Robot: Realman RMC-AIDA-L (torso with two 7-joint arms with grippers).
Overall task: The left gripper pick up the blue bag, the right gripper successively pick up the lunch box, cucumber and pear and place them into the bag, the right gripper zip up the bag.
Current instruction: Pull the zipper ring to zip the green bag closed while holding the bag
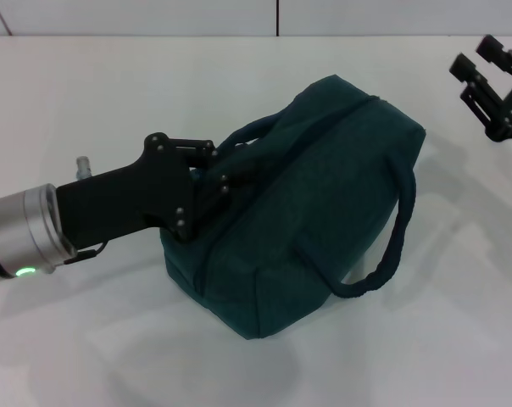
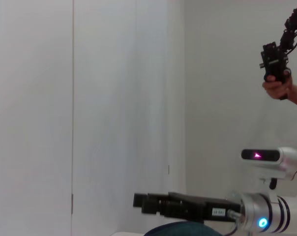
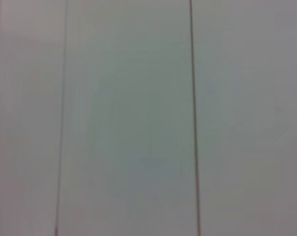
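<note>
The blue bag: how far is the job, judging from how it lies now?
Near the end, apparently. The blue bag lies on the white table, its zipper seemingly shut; no lunch box, cucumber or pear is visible outside. The left gripper is at the bag's top seam, by the far handle. The right gripper hangs apart, empty. It is still to come to the bag.

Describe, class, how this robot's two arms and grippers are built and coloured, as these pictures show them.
The left gripper is matt black, flat-plated, with small screws at its linkages. Behind it sits a silver metal wrist cylinder carrying a green light and a thin black cable. The right gripper is likewise black, with angular linked fingers; its silver and white arm shows in the left wrist view.
</note>
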